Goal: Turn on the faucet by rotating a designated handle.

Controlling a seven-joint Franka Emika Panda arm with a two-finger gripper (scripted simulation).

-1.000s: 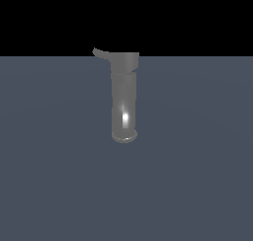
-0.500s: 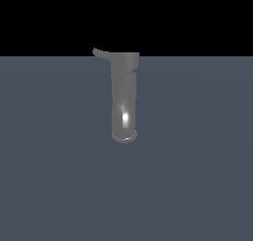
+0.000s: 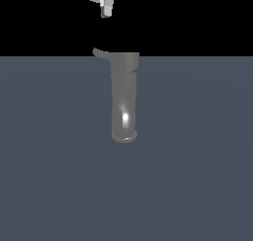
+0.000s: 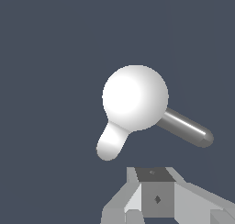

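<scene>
The faucet [image 3: 123, 99] is a glossy grey cylinder standing on the floor, with a flared round end at the bottom and a wider cap on top. Its handle [image 3: 101, 52], a thin curved lever, sticks out of the cap toward the exterior view's left. My gripper [image 3: 104, 12] hangs above the handle, well clear of it, fingertips pointing down. In the wrist view the cap [image 4: 135, 97] shows as a bright white disc, the handle [image 4: 111, 145] as a white lobe reaching toward my gripper's grey body [image 4: 158, 195]. How far apart the fingers stand cannot be made out.
A flat dark blue-grey floor [image 3: 197, 176] surrounds the faucet. A glossy grey length of the faucet [image 4: 186, 129] slants out from under the cap in the wrist view.
My gripper has come down into the top of the exterior view, above the handle; it did not show before. The faucet and its handle have not moved.
</scene>
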